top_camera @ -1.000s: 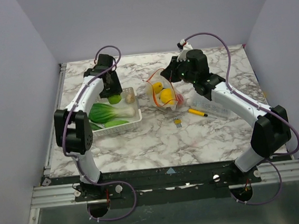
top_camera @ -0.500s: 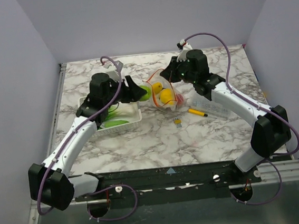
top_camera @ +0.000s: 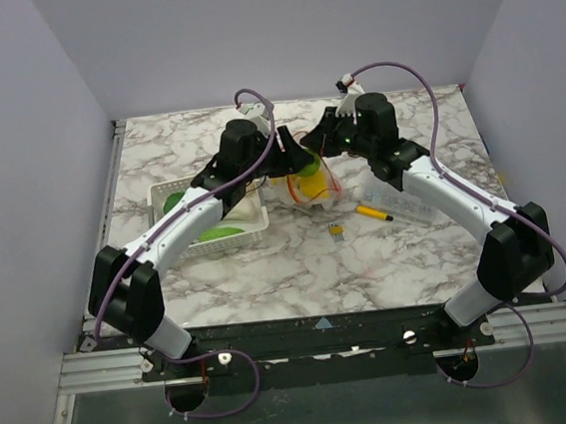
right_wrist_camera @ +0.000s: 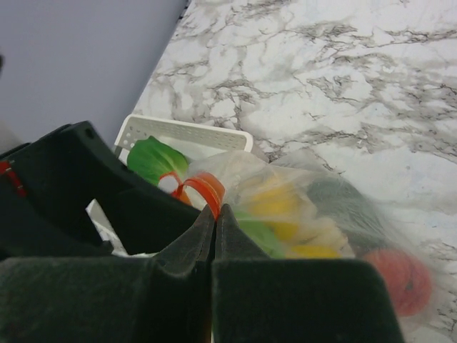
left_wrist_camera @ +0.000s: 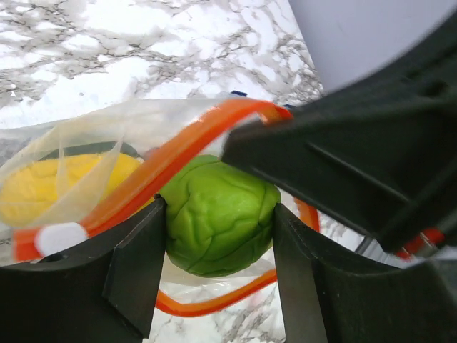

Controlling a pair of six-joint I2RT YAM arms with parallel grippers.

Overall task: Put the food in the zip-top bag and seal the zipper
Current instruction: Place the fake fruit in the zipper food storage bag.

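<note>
White basket [top_camera: 228, 244], yellow marker [top_camera: 373, 212] on marble table [top_camera: 299, 271].

Left arm [top_camera: 179, 225] & right arm [top_camera: 452, 199]: white links, blk joints, blk fingers [left_wrist_camera: 136, 264], purple cables [top_camera: 436, 112].

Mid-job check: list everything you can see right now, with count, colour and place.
zip-top bag: 1, clear, table centre
zipper: 1, orange-red, along the bag's mouth, open
green round toy: 1, green, at the bag's mouth
yellow toy: at least 1, yellow, inside the bag
red toy: 1, red, inside the bag
basket: 1, white, left of the bag
green toys: at least 2, green, in the basket
marker pen: 1, yellow, right of the bag
small object: 1, yellowish, near the marker pen; unidentifiable
table: 1, marbled white
left fingers: black, gripping the green round toy
right fingers: black, pinching the zipper
</note>
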